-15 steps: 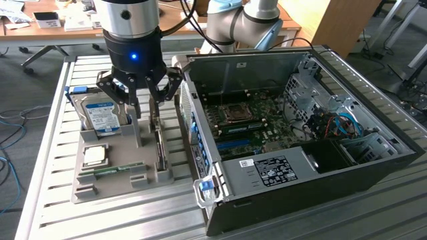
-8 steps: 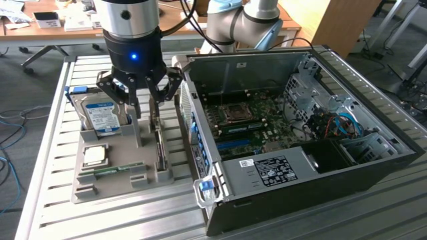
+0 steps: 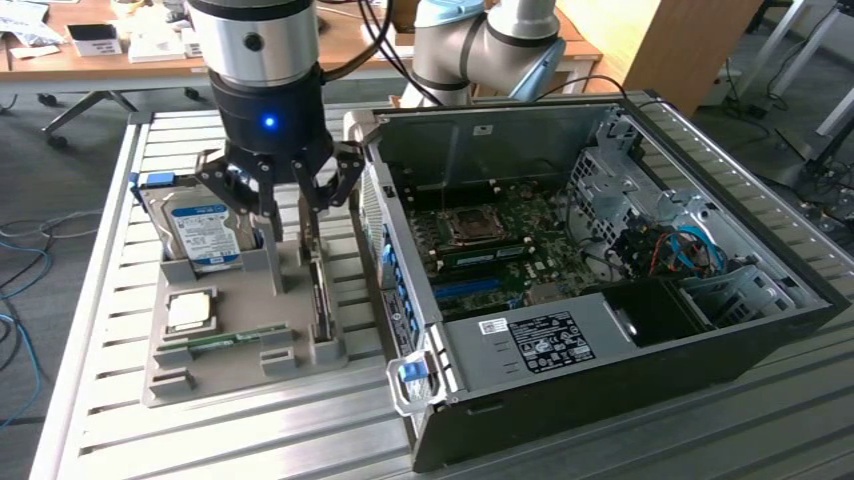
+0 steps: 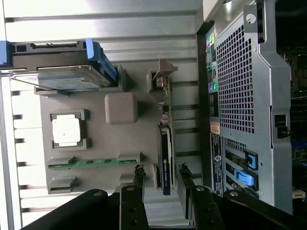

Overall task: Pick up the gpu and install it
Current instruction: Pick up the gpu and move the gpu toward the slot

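While open jaws flank it, the gpu (image 4: 164, 153) stands.

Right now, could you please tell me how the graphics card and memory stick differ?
The graphics card is longer and thicker than the memory stick. The card runs crosswise to the stick. The open hand is over the card, not the stick. Both are green boards in the gray holder.

The arm (image 3: 487, 40) behind the computer case (image 3: 601, 400) is silver with pale blue caps; its black gripper (image 3: 295, 218) carries a blue light (image 3: 271, 123).
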Robot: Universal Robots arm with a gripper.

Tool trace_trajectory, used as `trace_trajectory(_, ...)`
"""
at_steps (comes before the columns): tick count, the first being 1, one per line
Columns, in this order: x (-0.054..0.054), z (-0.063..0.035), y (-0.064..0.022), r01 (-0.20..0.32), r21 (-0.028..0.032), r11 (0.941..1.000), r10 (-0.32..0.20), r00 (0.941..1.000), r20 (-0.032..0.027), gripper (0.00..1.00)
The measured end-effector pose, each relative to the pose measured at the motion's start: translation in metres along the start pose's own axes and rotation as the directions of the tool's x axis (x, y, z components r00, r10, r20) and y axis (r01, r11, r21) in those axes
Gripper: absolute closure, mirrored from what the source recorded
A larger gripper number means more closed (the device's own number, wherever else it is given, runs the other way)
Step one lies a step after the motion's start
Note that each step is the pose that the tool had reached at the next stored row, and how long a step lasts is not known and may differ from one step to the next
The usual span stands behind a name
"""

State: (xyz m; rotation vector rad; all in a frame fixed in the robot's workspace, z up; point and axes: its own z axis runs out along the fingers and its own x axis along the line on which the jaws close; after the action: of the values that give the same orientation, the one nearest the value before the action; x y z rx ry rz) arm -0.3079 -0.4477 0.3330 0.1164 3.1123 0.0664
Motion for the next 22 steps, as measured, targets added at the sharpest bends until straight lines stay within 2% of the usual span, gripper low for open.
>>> trace_trajectory(22, 0.0002, 0.0067, -0.0003, 0.0, 0.0, 1.0, 0.0, 1.0, 0.0, 0.58)
